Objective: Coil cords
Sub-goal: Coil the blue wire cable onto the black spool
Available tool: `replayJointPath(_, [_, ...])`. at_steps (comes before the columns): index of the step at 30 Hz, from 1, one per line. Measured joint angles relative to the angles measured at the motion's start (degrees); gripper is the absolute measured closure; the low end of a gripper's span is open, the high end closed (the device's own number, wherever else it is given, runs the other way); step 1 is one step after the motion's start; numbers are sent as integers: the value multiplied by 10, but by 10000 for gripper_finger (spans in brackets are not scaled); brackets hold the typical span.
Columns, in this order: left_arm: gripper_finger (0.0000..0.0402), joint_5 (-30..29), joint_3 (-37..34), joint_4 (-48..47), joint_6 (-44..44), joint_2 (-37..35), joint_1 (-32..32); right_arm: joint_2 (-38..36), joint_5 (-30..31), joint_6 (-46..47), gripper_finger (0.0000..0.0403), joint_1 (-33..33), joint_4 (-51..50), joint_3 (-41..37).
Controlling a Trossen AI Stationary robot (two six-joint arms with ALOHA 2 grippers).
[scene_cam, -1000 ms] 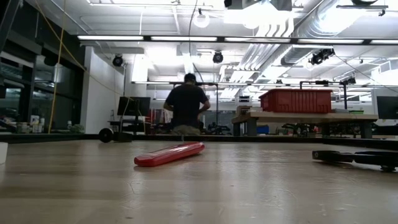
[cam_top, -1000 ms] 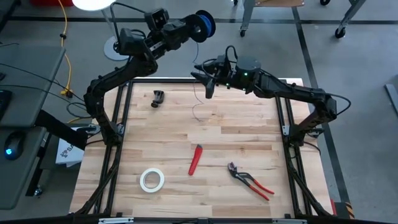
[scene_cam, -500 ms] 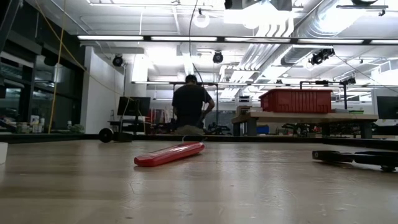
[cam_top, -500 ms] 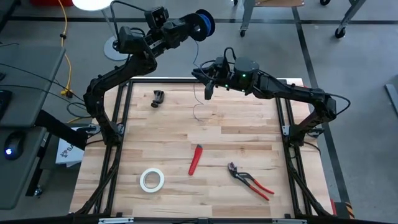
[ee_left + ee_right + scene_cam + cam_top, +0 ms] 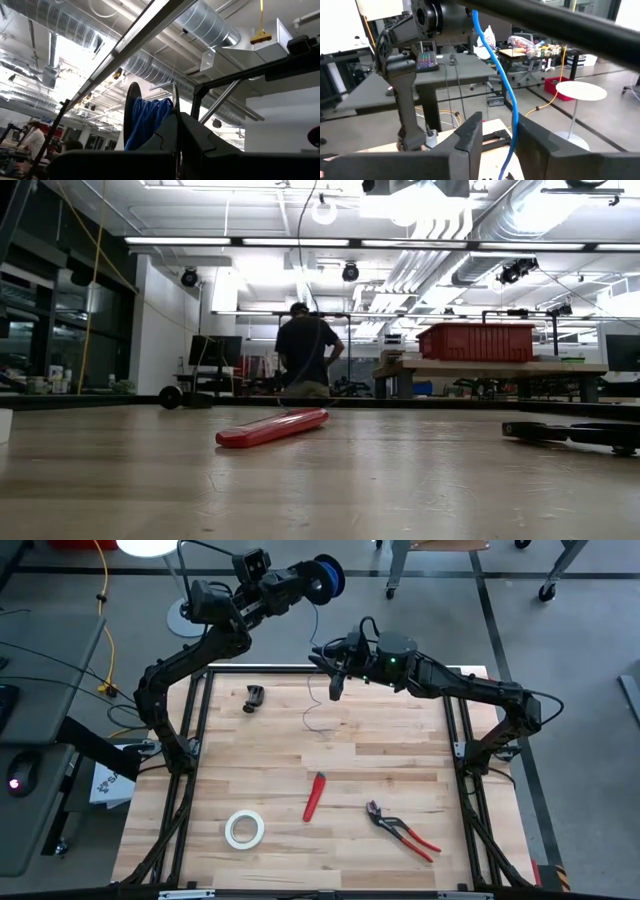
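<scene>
Red-handled pliers (image 5: 403,831), a white tape roll (image 5: 244,829) and a red tool (image 5: 315,795) lie nearest you on the wooden table (image 5: 380,755). Farther back, your right gripper (image 5: 334,678) has its jaws spread around the thin blue wire (image 5: 506,95), not pinching it. Beyond the table's far edge, your left gripper (image 5: 308,586) is clamped on the blue-wound spool (image 5: 329,578).

the table's (image 5: 400,755) middle lies bare; a red tool (image 5: 314,796), pliers (image 5: 402,830) and tape roll (image 5: 244,829) obstruct the near part, a black clip (image 5: 254,698) the far-left corner.
</scene>
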Motion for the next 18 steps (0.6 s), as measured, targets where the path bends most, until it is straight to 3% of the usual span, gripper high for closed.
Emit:
replayJointPath(13, [401,4,0,-1,0,0,9,0,6,-13,393,-1,0,0])
replayJointPath(18, [401,22,0,-2,20,0,25,-8,2,-9,401,-1,-12,0])
